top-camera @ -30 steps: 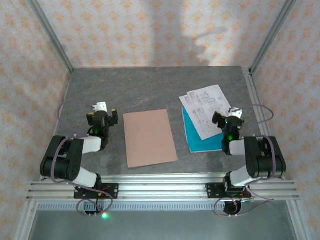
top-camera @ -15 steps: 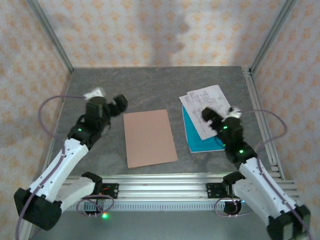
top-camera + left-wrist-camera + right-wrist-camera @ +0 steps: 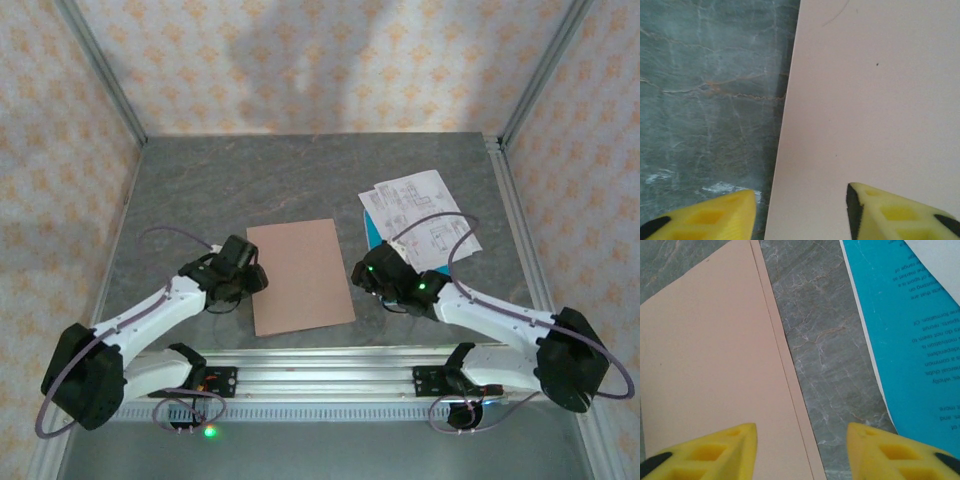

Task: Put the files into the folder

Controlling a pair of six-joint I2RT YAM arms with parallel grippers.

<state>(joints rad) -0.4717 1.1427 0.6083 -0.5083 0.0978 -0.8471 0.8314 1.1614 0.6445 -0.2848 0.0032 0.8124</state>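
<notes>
The left fingers (image 3: 710, 215) stand apart, released, straddling the left edge of the pinkish folder (image 3: 298, 275). The folder lies flat and closed in the middle of the table (image 3: 250, 180), nearer its near edge. The right fingers (image 3: 715, 450) are parted too, holding nothing, low over the folder's right edge. Past a strip of bare table, toward the right edge, 1 teal sheet (image 3: 910, 315) lies with the white printed sheets (image 3: 420, 210) overlapping it.

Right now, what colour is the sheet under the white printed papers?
The sheet is teal-blue with lines of dark text; best seen in the right wrist view.
</notes>
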